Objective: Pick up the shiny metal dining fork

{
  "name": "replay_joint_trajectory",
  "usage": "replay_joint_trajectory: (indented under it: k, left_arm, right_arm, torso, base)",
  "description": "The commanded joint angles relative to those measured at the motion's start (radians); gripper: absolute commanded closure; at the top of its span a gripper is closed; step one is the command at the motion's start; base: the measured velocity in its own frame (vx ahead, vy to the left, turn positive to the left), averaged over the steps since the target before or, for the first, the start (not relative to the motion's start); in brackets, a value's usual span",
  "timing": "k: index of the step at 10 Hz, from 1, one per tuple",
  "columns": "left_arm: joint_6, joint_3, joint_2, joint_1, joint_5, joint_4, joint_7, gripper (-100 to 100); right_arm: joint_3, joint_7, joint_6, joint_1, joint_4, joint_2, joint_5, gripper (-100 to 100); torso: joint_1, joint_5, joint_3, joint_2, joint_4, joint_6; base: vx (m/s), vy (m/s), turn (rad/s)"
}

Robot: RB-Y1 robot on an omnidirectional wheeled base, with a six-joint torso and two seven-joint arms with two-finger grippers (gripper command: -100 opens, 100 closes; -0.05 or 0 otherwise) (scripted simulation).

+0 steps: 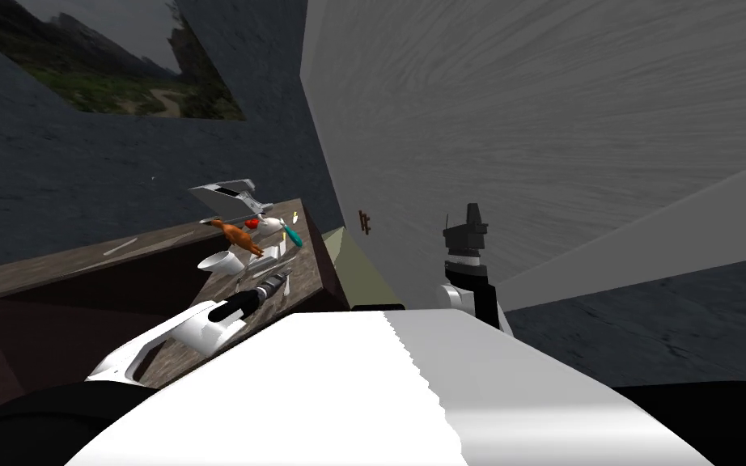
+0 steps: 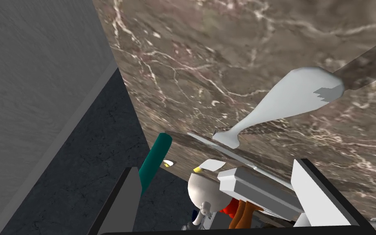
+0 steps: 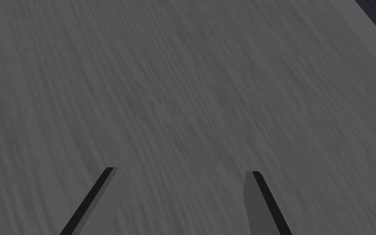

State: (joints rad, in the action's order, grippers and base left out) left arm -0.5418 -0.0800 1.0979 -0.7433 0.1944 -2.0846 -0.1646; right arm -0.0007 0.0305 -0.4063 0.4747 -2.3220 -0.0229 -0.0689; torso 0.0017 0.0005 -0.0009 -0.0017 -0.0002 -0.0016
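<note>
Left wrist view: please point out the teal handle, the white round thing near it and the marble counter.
teal handle [image 2: 155,159], left wrist view, middle of the handle.
white round thing [image 2: 201,188], left wrist view, its curved side.
marble counter [image 2: 207,53], left wrist view, a bare veined patch.

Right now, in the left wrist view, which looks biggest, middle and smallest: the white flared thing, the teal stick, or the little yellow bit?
1. white flared thing, by far the largest
2. teal stick
3. yellow bit, the tiniest
None of them look alike in size.
</note>
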Motion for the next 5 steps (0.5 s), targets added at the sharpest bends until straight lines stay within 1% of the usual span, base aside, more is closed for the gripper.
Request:
replay_joint_trajectory:
  k: [1, 5]
  left_arm:
    - [-0.042, 0.004, 0.021, 0.005, 0.026, 0.011, -0.003, -100]
    - [-0.143, 0.01, 0.074, 0.009, 0.093, 0.035, -0.009, -100]
  right_arm:
    - [0.0, 0.0, 0.0, 0.0, 0.0, 0.0, 0.0, 0]
    - [0.002, 0.0, 0.0, 0.0, 0.0, 0.0, 0.0, 0]
  torso:
    - [0.0, 0.0, 0.0, 0.0, 0.0, 0.0]
    - [-0.002, -0.001, 0.0, -0.001, 0.0, 0.002]
  base:
    - [0.022, 0.024, -0.099]
    - [0.031, 0.042, -0.171]
